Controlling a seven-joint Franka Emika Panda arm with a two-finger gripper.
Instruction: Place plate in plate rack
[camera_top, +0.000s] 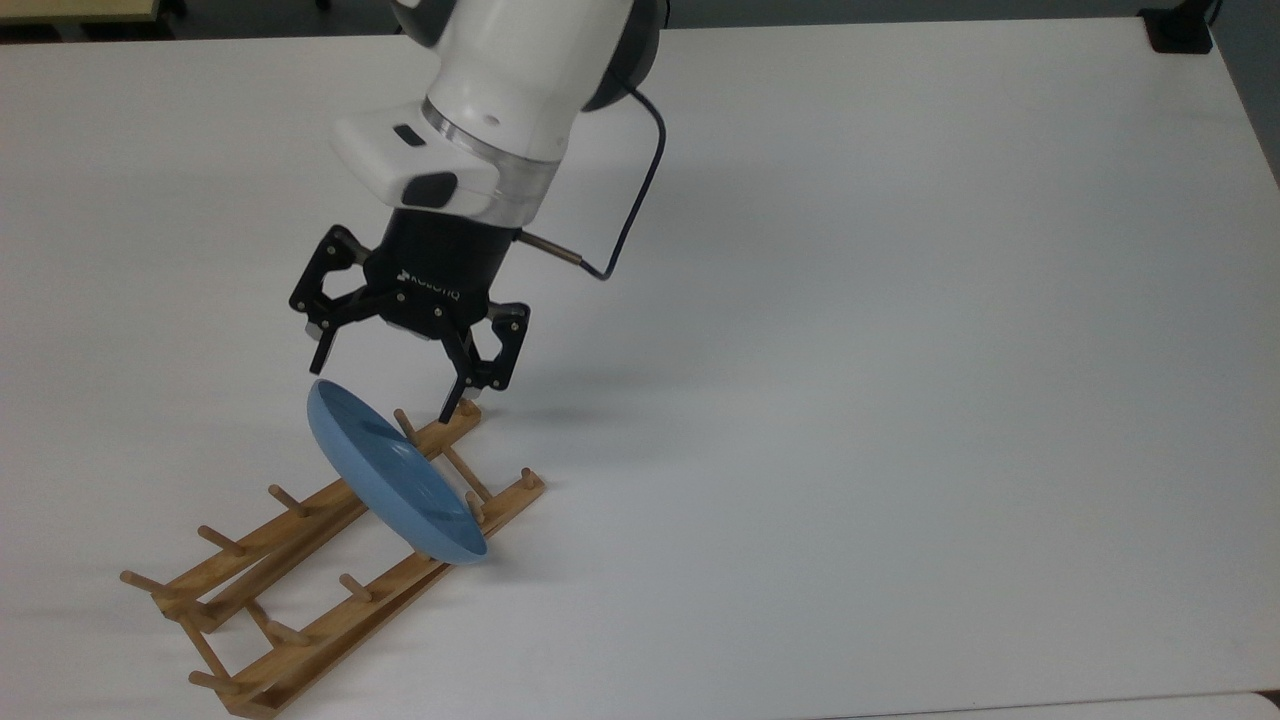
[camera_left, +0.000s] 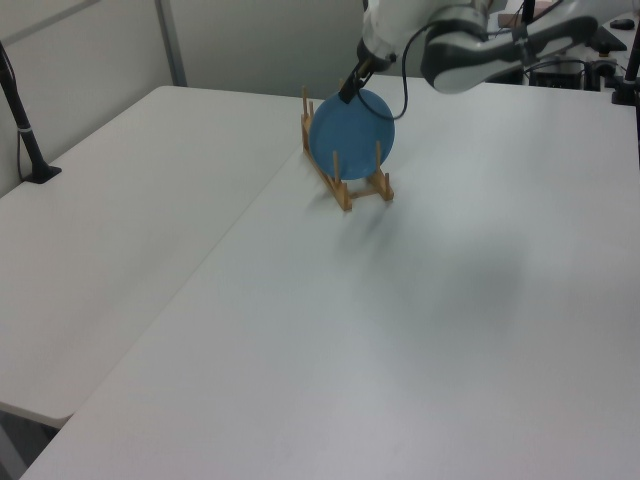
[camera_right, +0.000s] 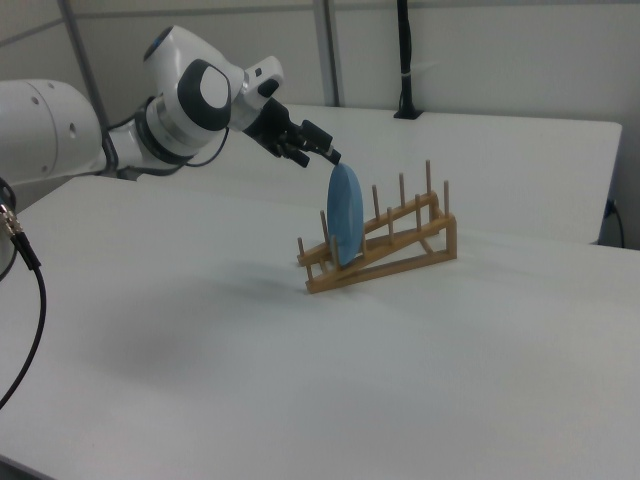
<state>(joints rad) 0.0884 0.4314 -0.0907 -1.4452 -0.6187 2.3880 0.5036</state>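
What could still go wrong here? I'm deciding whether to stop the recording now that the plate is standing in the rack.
Two risks. The open gripper hangs just above the plate rim; both fingertips are still close to it, so a careless retreat could clip it. Also, the plate stands on edge, leaning in the second slot from the end, its lower edge past the rail in the top view; a knock might tip it onto the table.
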